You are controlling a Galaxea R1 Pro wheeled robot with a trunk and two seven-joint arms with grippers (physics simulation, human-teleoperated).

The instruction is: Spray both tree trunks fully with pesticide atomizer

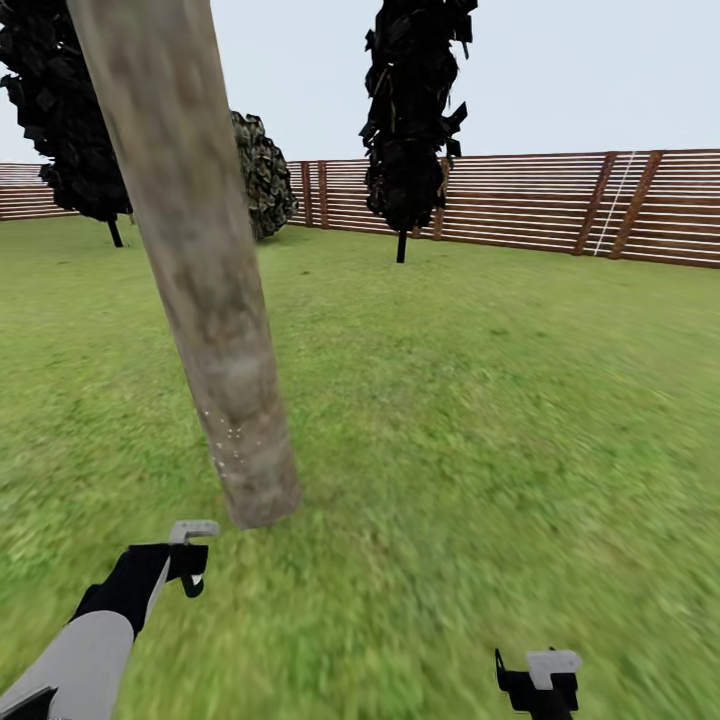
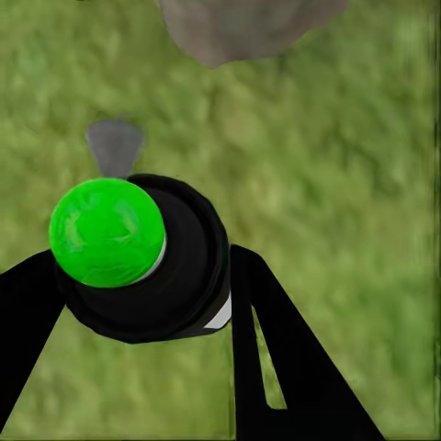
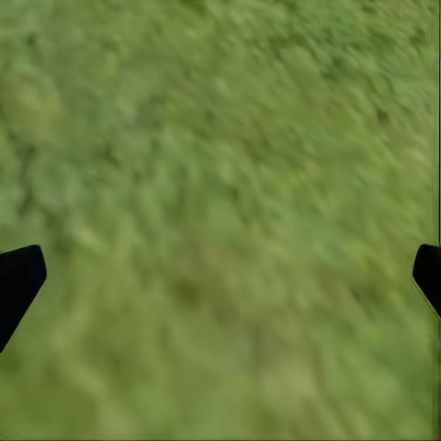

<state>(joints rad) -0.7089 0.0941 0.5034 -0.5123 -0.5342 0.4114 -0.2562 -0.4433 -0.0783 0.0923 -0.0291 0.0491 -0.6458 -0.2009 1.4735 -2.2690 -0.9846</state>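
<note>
A mottled tan-grey tree trunk [image 1: 200, 270] leans across the head view, rising from the lawn right in front of me; a few pale specks dot its bark low down. My left gripper [image 1: 186, 562] hangs just below and left of the trunk's base. The left wrist view has that gripper [image 2: 147, 266] shut on the pesticide atomizer [image 2: 175, 266], a dark cylinder whose cap carries a round green dot; the trunk's foot [image 2: 248, 23] lies just beyond it. My right gripper [image 1: 540, 682] is low at the right, open [image 3: 225, 280] over bare grass.
Green lawn [image 1: 480, 420] spreads all around. Two near-black cone-shaped trees [image 1: 410, 120] and a dark bush [image 1: 265, 175] stand far back, in front of a brown slatted fence [image 1: 560, 205].
</note>
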